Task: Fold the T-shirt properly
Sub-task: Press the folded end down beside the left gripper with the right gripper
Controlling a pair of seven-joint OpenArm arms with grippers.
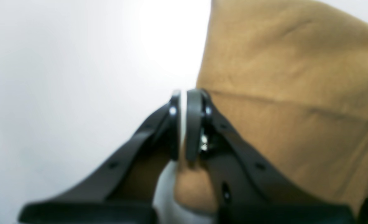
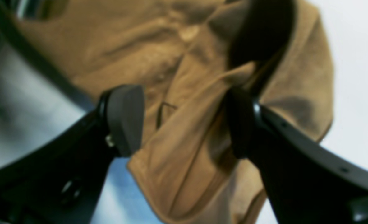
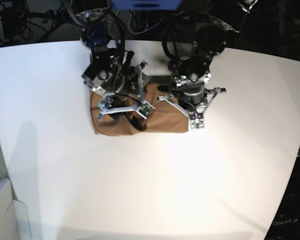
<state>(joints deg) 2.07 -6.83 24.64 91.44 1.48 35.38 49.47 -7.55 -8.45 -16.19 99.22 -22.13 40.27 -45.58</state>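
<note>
The tan T-shirt (image 3: 165, 124) lies partly folded in a rough rectangle on the white table (image 3: 140, 190). My right gripper (image 3: 124, 111) hangs over its left part. In the right wrist view that gripper (image 2: 184, 121) stands open, and a raised, creased fold of the T-shirt (image 2: 140, 56) runs between the fingers and leans against the right one. My left gripper (image 3: 196, 123) sits at the shirt's right edge. In the left wrist view its pads (image 1: 183, 124) are shut with only a thin slit between them, and the T-shirt (image 1: 280, 77) lies flat beside and beneath them.
Both arm bases and a tangle of cables stand at the table's far edge (image 3: 155, 30). Bare white tabletop stretches in front of the shirt and to both sides. A pale bin edge (image 3: 2, 210) shows at the lower left.
</note>
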